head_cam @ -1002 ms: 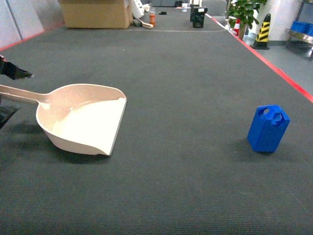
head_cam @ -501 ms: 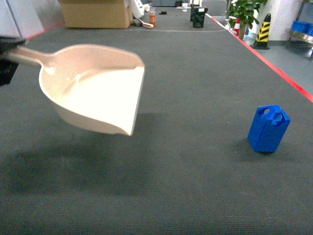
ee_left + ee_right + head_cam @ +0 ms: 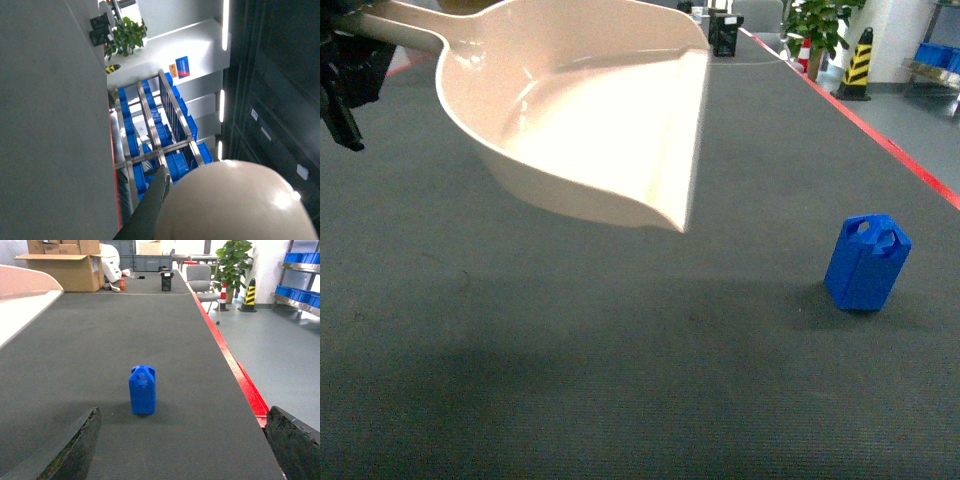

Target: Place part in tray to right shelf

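**A:** Log the step. Your left gripper [image 3: 345,90] pinches the handle of the scoop [image 3: 590,120] and carries it in the air, mouth turned toward the right side. The pan is bare. So you stand at the pick stage: the part [image 3: 866,262] is not yet collected.

**B:** Where is the part relative to the right jaws?

**A:** In the right wrist view the part [image 3: 142,389] sits on the dark carpet [image 3: 100,340], ahead of the right gripper [image 3: 182,450] and nearer the left finger than the right one, apart from both. Those jaws are spread wide and hold nothing.

**B:** Orientation?

**A:** Upright. Its long axis runs vertical, base flat on the carpet, the angled top with the two handle holes uppermost. In the head view the slanted end leans away, toward the red floor line [image 3: 880,135].

**B:** Next move?

**A:** My judgement: you advance the right gripper, lower it, and close across the narrow sides of the body below the handle, then lift. You also bring the scoop in under the release point, level. The block looks light and tall, so a glancing finger may tip it. A steel rack with blue bins [image 3: 160,140] shows in all three views, well apart.
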You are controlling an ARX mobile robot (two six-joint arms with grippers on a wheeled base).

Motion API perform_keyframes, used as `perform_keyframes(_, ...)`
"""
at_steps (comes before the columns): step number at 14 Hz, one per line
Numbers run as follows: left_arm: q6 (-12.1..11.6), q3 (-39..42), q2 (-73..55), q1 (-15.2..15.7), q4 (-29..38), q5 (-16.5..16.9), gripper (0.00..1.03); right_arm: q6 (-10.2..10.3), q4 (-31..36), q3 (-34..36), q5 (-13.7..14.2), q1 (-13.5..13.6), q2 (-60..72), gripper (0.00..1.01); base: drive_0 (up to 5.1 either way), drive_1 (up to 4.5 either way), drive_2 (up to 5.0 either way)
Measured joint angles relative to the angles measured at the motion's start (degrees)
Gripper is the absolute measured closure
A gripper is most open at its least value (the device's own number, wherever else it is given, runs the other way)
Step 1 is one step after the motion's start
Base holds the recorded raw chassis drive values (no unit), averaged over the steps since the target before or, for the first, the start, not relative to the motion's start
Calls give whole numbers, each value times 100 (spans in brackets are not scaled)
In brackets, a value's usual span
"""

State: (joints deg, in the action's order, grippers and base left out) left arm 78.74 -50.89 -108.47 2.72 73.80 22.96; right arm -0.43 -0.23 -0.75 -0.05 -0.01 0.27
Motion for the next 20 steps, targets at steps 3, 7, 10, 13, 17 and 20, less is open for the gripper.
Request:
perform_keyframes(3,247,925,350,-540,-48,-109,87,0,0,0,0,0,0,3,0,0,0)
perform_keyframes(7,35,925,306,-866,-48,-66,87,0,0,0,0,0,0,3,0,0,0)
perform_keyframes(10,26,922,306,-846,-46,-70,88,-2,-28,-2,15,2,4,3,0,0,0)
perform_keyframes(13,11,922,306,-846,-44,-87,88,-199,-695,-542,769,179,1521,3,0,0,0)
perform_keyframes(17,-28,922,297,-852,-44,-83,88,-389,2004,-1718,170,-103,5796,3,0,0,0)
perform_keyframes(20,-66,922,297,-852,-44,-85,88,-326,2481,-3257,9,350,8607,3,0,0,0)
